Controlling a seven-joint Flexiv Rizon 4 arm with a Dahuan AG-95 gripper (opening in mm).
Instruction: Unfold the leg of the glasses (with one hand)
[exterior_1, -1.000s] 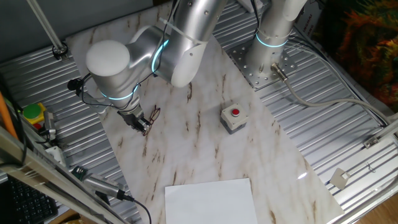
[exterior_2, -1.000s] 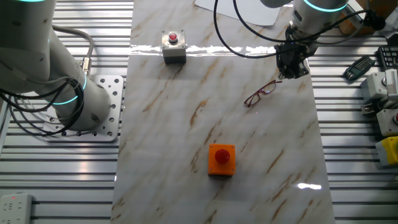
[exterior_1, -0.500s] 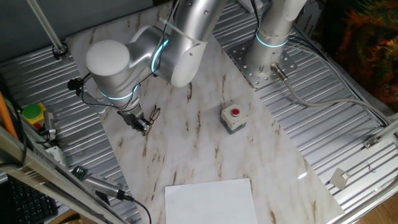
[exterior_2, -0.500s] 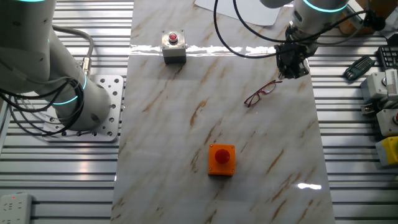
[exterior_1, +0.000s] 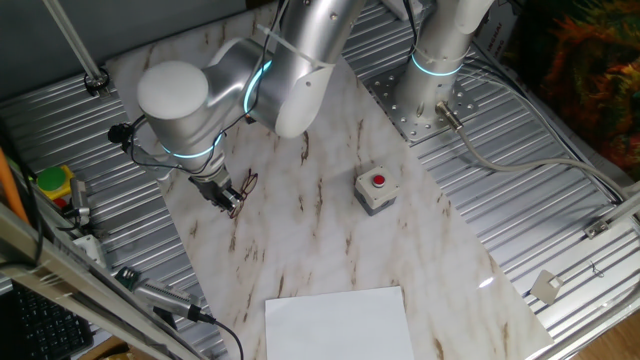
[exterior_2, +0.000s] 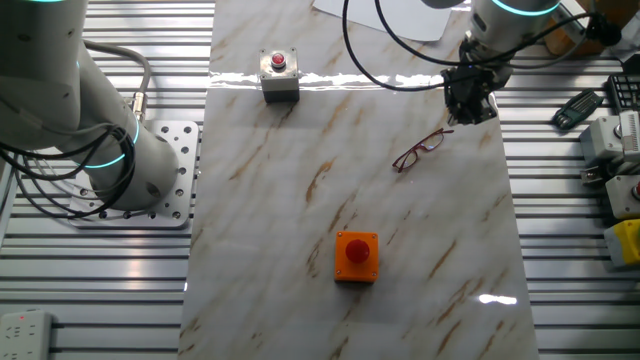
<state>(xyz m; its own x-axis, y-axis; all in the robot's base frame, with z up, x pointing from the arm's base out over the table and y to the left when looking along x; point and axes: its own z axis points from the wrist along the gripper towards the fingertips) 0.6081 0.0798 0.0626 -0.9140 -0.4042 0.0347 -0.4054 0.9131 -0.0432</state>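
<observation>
The glasses (exterior_2: 418, 151) lie on the marble board, thin dark reddish wire with clear lenses; they also show in one fixed view (exterior_1: 247, 184). My gripper (exterior_2: 460, 120) hangs right at their far right end, fingers close together, and it also shows in one fixed view (exterior_1: 230, 204). The leg is a thin wire at that end and is too small to make out apart from the frame. I cannot tell whether the fingers pinch it or only stand beside it.
A grey button box with a red button (exterior_2: 279, 74) stands at the board's back left, also in one fixed view (exterior_1: 375, 189). An orange box with a red button (exterior_2: 356, 256) sits near the front. White paper (exterior_1: 340, 322) lies at one board end. A second arm's base (exterior_2: 130, 170) stands left.
My arm has shifted very slightly upward; the glasses have stayed in place.
</observation>
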